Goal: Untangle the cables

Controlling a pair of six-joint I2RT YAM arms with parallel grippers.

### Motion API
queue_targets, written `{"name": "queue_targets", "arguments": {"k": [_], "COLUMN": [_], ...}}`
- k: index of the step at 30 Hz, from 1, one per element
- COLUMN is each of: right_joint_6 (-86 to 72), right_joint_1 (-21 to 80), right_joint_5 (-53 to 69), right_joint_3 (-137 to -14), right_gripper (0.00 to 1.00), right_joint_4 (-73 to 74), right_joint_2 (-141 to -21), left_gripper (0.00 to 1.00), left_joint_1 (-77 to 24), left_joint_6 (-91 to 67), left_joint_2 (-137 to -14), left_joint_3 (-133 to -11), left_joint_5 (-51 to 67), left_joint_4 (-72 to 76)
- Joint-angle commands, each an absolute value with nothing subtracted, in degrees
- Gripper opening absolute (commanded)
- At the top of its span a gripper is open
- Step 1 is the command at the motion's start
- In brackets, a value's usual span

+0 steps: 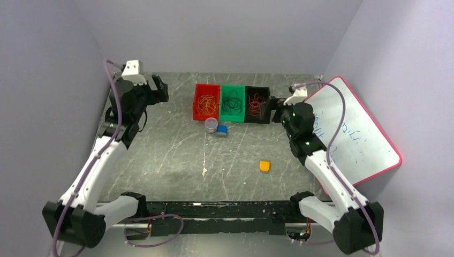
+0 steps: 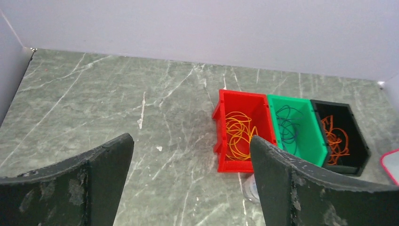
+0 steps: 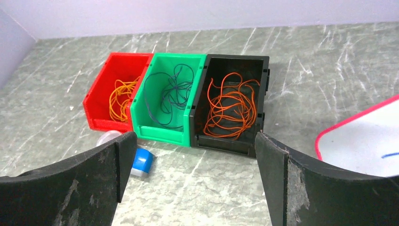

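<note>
1. Cables (image 3: 230, 106) lie clear of both my grippers, one colour to each of three bins in a row, with the green bin (image 3: 162, 133) in the middle.
2. My right gripper (image 3: 194, 141) stands spread wide with nothing between its fingers. It hovers to the right of the green bin, near the far side of the black bin (image 3: 230, 143), apart from every cable.
3. My left gripper (image 2: 190, 150) is just as wide and holds nothing. It hangs well to the left of the green bin, beyond the red bin (image 2: 221, 136).
4. The dark cable (image 3: 171, 92) is looped loosely inside the green bin itself.
5. The yellow-orange cable (image 3: 123, 99) sits in the red bin, which touches the green bin's left wall.
6. The red-orange cable (image 3: 226, 89) sits in the black bin, against the green bin's right wall.
7. A small clear tub (image 1: 211, 124) and a blue block (image 1: 222, 130) rest just in front of where the red bin meets the green bin.
8. An orange block (image 1: 264, 166) lies further towards me and to its right.
9. A red-rimmed whiteboard (image 1: 353, 134) lies well to the right of it.
</note>
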State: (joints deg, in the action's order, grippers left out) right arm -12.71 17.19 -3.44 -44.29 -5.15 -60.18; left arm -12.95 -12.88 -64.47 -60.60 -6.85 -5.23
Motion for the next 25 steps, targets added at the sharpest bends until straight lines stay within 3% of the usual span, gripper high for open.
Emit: {"name": "queue_targets", "arguments": {"k": [1, 10, 25], "right_joint_6": [-11.9, -13.7, -17.6], "right_joint_1": [17.3, 17.3, 17.4], "right_joint_5": [-5.6, -9.2, -11.2], "right_joint_3": [-40.9, -36.1, -30.5], "right_gripper": [1.0, 1.0, 1.0], "right_joint_4": [-4.6, 4.5, 3.9], "right_joint_2": [-52.4, -42.5, -37.0], "left_gripper": [1.0, 1.0, 1.0], "left_joint_1": [-13.1, -13.0, -13.1], "left_joint_6": [-15.6, -24.5, -23.4], "left_joint_2": [-56.7, -41.0, -31.2], "left_joint_3": [-56.5, -38.8, -31.6], "left_joint_5": [-6.4, -11.3, -17.9], "left_joint_4": [-9.1, -8.6, -8.0]}}
